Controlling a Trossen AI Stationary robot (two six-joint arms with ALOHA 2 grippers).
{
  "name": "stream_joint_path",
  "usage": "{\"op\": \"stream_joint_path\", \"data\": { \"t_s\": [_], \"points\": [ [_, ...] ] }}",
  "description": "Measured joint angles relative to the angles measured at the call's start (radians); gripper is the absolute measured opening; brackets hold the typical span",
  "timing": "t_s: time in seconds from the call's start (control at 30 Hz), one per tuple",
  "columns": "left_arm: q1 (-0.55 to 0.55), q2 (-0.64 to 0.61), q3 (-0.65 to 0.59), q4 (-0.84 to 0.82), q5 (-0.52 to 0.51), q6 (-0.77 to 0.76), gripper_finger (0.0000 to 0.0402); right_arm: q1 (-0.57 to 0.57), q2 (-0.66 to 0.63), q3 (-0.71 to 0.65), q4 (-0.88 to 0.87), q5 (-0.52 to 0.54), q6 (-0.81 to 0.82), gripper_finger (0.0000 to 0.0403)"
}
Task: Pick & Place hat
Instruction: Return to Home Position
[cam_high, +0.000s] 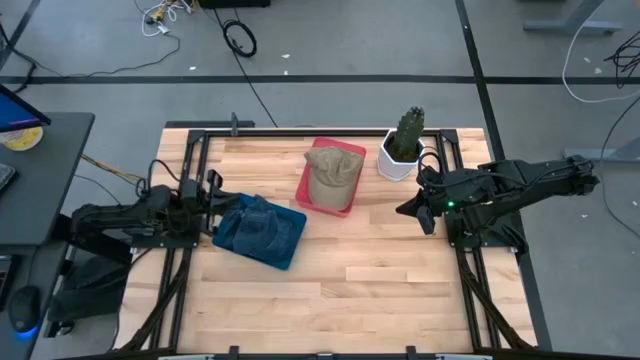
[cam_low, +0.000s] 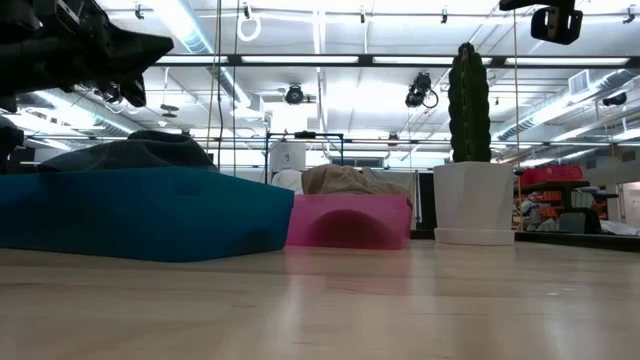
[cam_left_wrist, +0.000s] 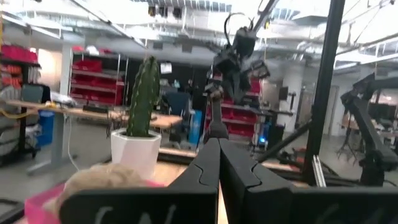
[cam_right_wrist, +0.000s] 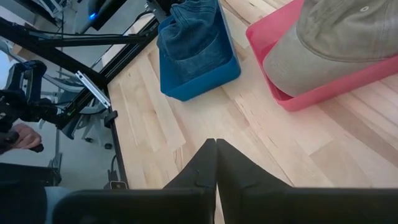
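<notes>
In the high view, the left gripper (cam_left_wrist: 218, 144) sits at middle left. Its fingers are pressed together and hold nothing. Just right of it, the blue caps (cam_high: 258, 222) lie in the blue bin (cam_low: 150, 210). The brown cap (cam_high: 332, 170) lies in the pink bin (cam_low: 350, 222), upper centre. The right gripper (cam_right_wrist: 216, 143), middle right, is closed and empty too.

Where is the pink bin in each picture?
High view: pink bin upper centre of the table, beside the cactus.
Low view: pink bin at centre, between blue bin and cactus.
Left wrist view: pink bin's corner just before the cactus.
Right wrist view: pink bin beside the blue bin.
Shared landmark: the brown cap inside it, in all four.
</notes>
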Motion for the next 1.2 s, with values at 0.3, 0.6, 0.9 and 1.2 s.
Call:
{"op": "stream_joint_path", "data": {
  "t_s": [0.3,0.6,0.9,1.2],
  "points": [
    [0.0,0.0,0.0,-0.165,0.003,-0.002,0.0003,0.0,0.0,0.0,-0.003,0.0,-0.005,0.0009],
    [0.0,0.002,0.0,-0.269,0.026,0.026,0.0003,0.0,0.0,0.0,-0.007,0.0,-0.007,0.0009],
    [0.0,0.007,0.0,-0.272,0.026,0.007,0.0005,0.023,0.0,0.0,-0.011,0.017,-0.125,0.0009],
    [0.0,0.008,-0.001,-0.246,0.02,-0.022,0.0024,0.074,-0.055,-0.13,0.062,0.139,-0.268,0.0009]
  ]
}}
